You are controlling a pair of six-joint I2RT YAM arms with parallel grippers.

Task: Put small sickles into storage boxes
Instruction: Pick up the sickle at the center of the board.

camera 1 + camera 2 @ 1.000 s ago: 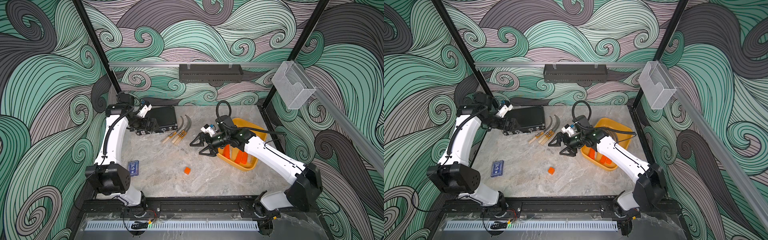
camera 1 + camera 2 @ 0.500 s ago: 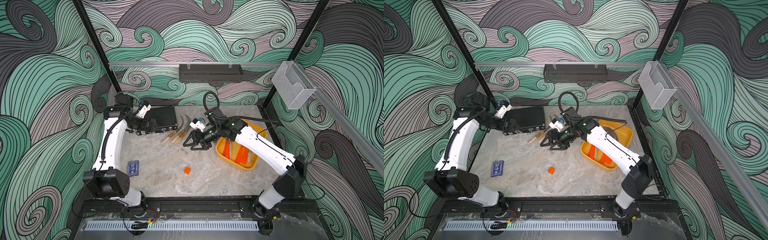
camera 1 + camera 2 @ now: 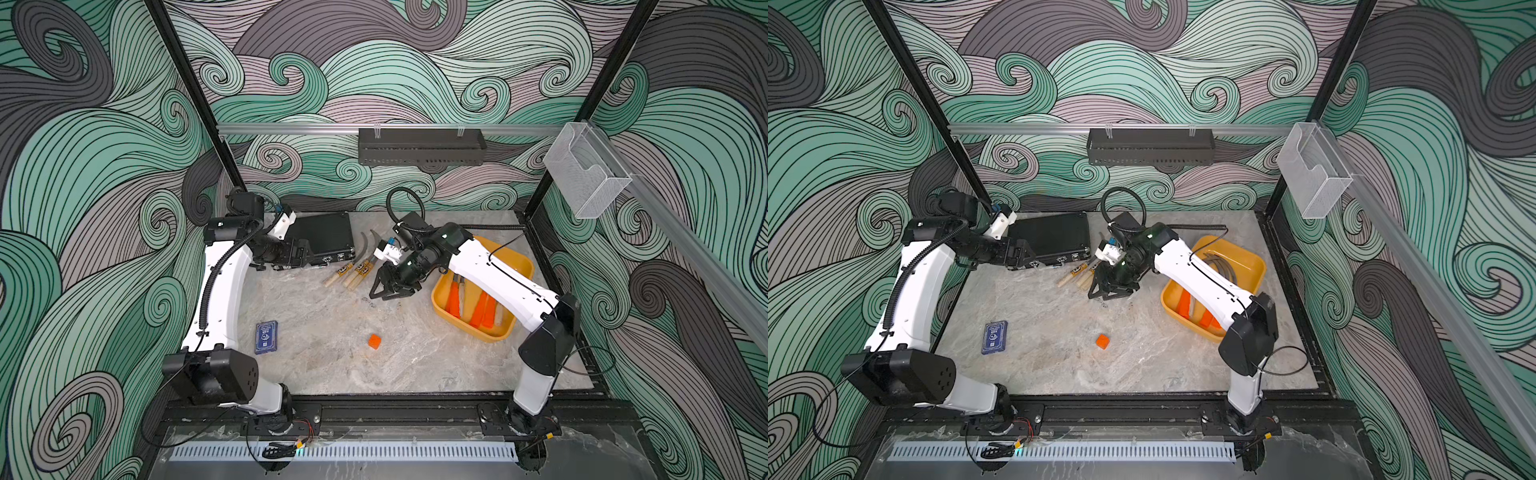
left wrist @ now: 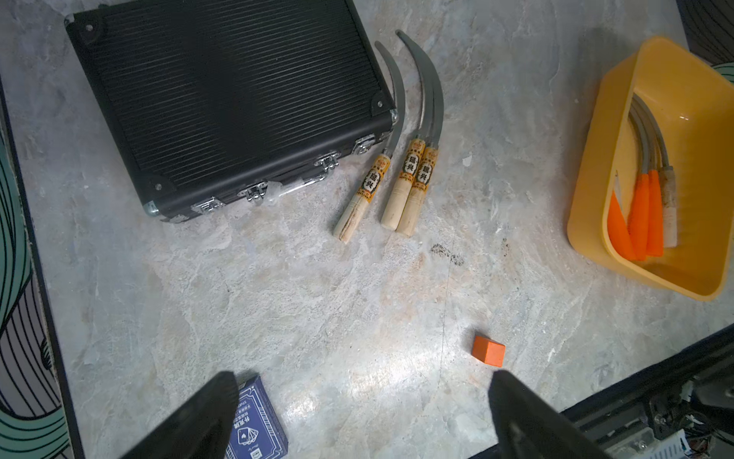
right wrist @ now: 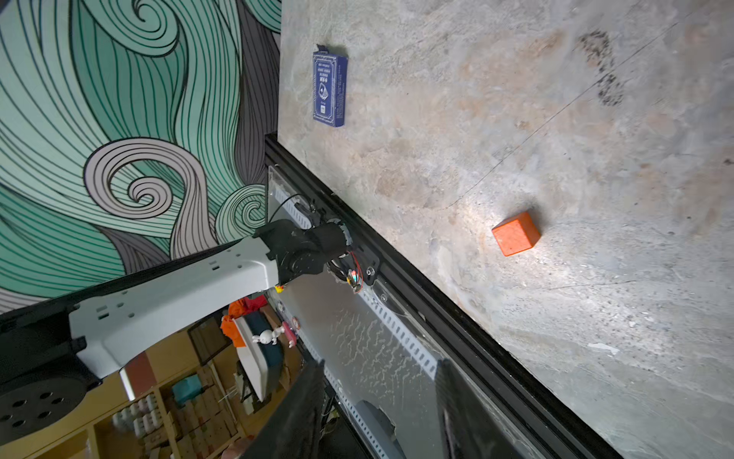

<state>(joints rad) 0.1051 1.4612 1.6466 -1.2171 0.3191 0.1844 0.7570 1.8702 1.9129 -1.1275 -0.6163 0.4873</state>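
Three small sickles [image 3: 353,270] [image 3: 1077,274] [image 4: 409,175] with pale labelled handles lie side by side on the table, right of the black case. Several more, most with orange handles [image 3: 478,307] [image 4: 643,210], lie in the yellow storage box [image 3: 494,336] [image 3: 1254,257] [image 4: 588,159]. My right gripper [image 3: 390,294] [image 3: 1108,293] [image 5: 379,369] hangs just right of the pale handles, between them and the box. Its jaws stand partly open with nothing between them, and its wrist view shows no sickle. My left gripper [image 3: 299,253] [image 4: 363,381] is wide open and empty over the case's front left corner.
A black ribbed case [image 3: 328,241] [image 4: 238,103] lies at the back left. A blue card box [image 3: 266,336] [image 5: 329,89] and a small orange cube [image 3: 374,341] [image 5: 515,233] lie nearer the front. A clear bin [image 3: 586,178] hangs on the right rail.
My right gripper has turned but stayed close to the pale-handled sickles, and its jaws have narrowed. The left arm has barely moved.
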